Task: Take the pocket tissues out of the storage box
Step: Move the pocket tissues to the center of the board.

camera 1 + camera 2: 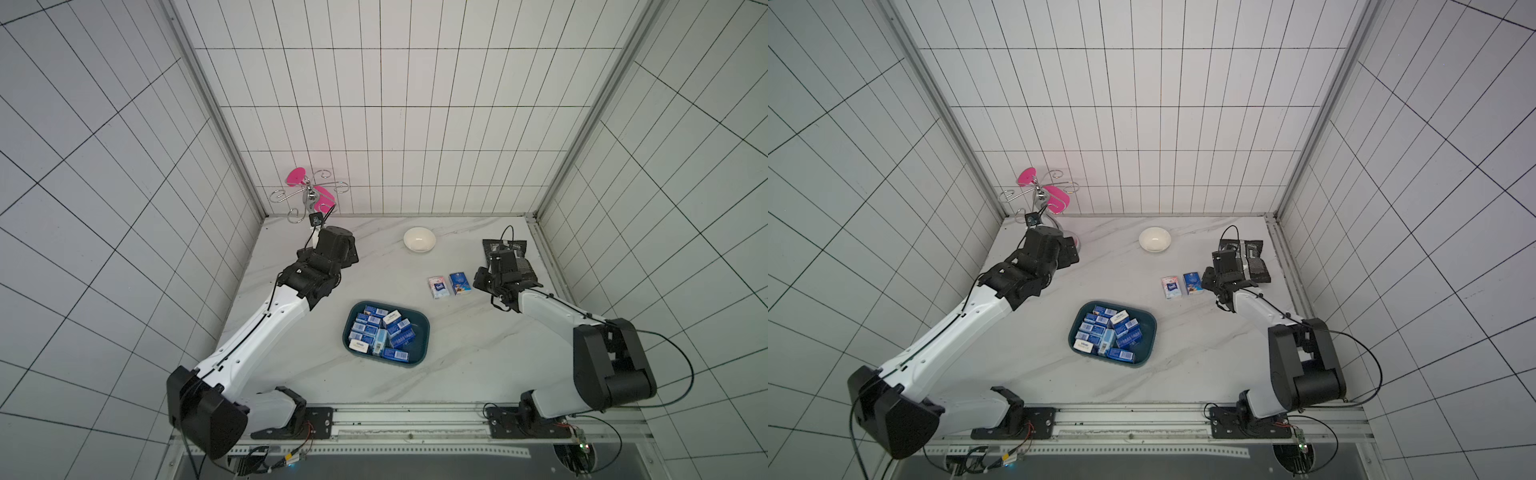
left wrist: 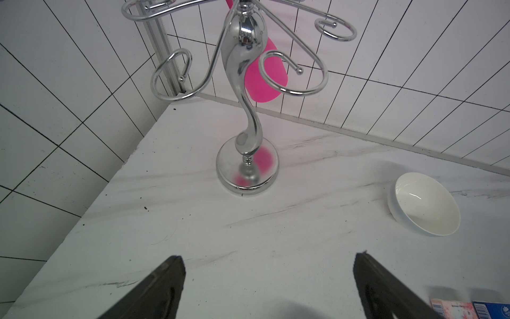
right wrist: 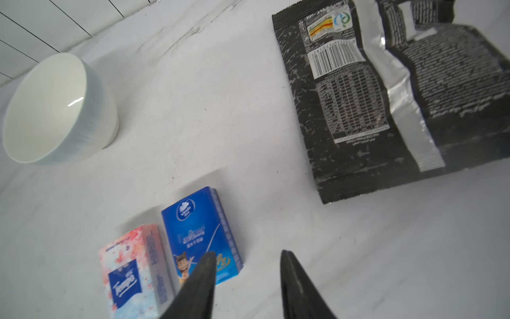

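The storage box (image 1: 420, 345) (image 1: 1148, 336), a dark teal tray, sits mid-table holding several pocket tissues (image 1: 380, 332) (image 1: 1106, 334), mostly blue with barcode labels. Two more packs lie side by side on the table behind and to the right of it: a pinkish-white one (image 1: 437, 287) (image 3: 132, 270) and a blue one (image 1: 459, 284) (image 3: 198, 234). My right gripper (image 3: 247, 252) hovers just right of the blue pack, open, with nothing between its fingers. At the back left, my left gripper (image 2: 268, 256) is wide open over bare table, facing the chrome stand.
A white bowl (image 1: 419, 240) (image 3: 52, 107) stands at the back centre. A black foil packet (image 1: 1256, 262) (image 3: 400, 96) lies at the back right, close to the right arm's wrist. A chrome hook stand (image 1: 309, 193) (image 2: 242, 69) with a pink piece occupies the back left corner.
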You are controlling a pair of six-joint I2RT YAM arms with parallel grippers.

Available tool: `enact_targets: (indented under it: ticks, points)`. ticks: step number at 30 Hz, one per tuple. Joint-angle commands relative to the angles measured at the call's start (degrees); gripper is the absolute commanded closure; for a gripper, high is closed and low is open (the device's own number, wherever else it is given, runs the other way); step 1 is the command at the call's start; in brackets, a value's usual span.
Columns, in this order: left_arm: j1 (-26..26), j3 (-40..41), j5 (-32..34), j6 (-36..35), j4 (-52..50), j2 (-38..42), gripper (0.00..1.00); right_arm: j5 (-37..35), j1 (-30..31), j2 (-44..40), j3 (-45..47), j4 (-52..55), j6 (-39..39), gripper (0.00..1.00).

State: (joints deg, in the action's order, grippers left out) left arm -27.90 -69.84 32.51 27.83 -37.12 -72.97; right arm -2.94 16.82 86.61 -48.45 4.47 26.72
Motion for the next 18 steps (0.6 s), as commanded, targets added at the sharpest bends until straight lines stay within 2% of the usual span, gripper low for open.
enact_targets:
  ticks: [1, 7, 11, 18]
  points:
    - [-0.49, -0.62, 0.09, -0.67, 0.34, 1.67, 0.01, 3.60, -1.40, 3.35, -3.80, 5.47, -2.68, 0.71]
    - [-0.75, -1.58, 0.10, -0.70, 0.17, 1.34, 0.01, 7.82, -2.05, 10.69, -8.94, 7.75, -5.70, 0.85]
    - [-1.02, -1.52, 0.45, -0.88, 0.00, 1.18, 0.02, 7.21, -2.14, 12.83, -9.90, 7.32, -6.23, 0.88]
    - [-1.00, -1.53, 0.62, -1.07, 0.18, 0.90, 0.01, 8.75, -2.23, 15.19, -12.03, 6.29, -9.56, 0.86]
